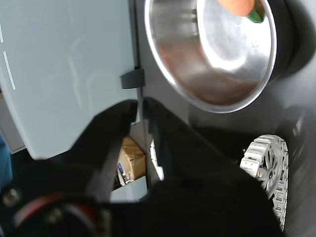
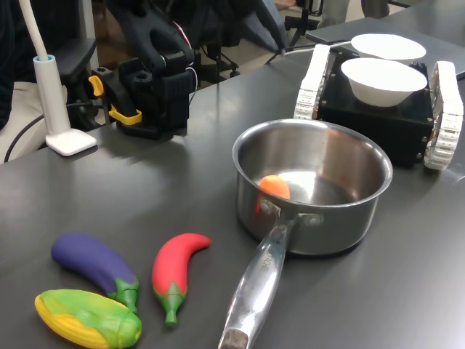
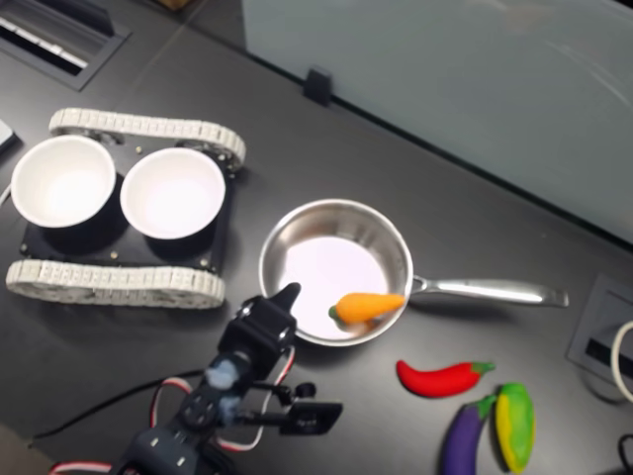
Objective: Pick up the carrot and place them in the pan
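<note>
The gripper [image 3: 282,300] hung empty with its fingertips over the pan [image 3: 287,233], on the side away from the handle, as the second exterior view showed. In the wrist view its two dark fingers [image 1: 111,143] stood nearly together, with only a thin slit between them and nothing held.

The carrot [image 3: 368,306] lay inside the pan, against the wall nearest the handle [image 3: 490,291], its green stem end pointing toward the gripper. In the first exterior view only its orange body [image 2: 275,187] showed above the rim.

On the dark table [image 3: 326,148], beyond the handle, lay a red chili [image 3: 440,377], a purple eggplant [image 3: 463,436] and a corn cob [image 3: 514,427], the last two side by side. On the second exterior view's left stood a small tracked vehicle [image 3: 129,272] carrying two white bowls [image 3: 173,192], near the pan but apart from it.
</note>
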Available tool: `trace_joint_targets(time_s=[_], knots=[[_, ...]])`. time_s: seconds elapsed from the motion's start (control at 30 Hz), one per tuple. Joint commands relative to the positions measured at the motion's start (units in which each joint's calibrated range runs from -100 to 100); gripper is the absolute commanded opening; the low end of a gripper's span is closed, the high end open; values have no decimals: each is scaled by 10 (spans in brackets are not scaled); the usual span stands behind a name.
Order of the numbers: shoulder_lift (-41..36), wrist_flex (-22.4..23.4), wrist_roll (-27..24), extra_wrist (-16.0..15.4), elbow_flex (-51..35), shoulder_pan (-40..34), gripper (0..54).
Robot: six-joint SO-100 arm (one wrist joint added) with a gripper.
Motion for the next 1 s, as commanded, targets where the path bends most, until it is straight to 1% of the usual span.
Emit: trace_joint_targets(time_s=[0.0,0.1,0.37,0.63,0.87,0.97], knots=[[-50,26,5,5,-79,-12,0],[-63,42,5,2,-95,-16,0],[-114,80,6,-15,-88,-17,0],[-161,124,8,-17,-53,-45,0],[-194,125,21,-22,7,-51,0],[-210,121,25,-22,46,-53,0]])
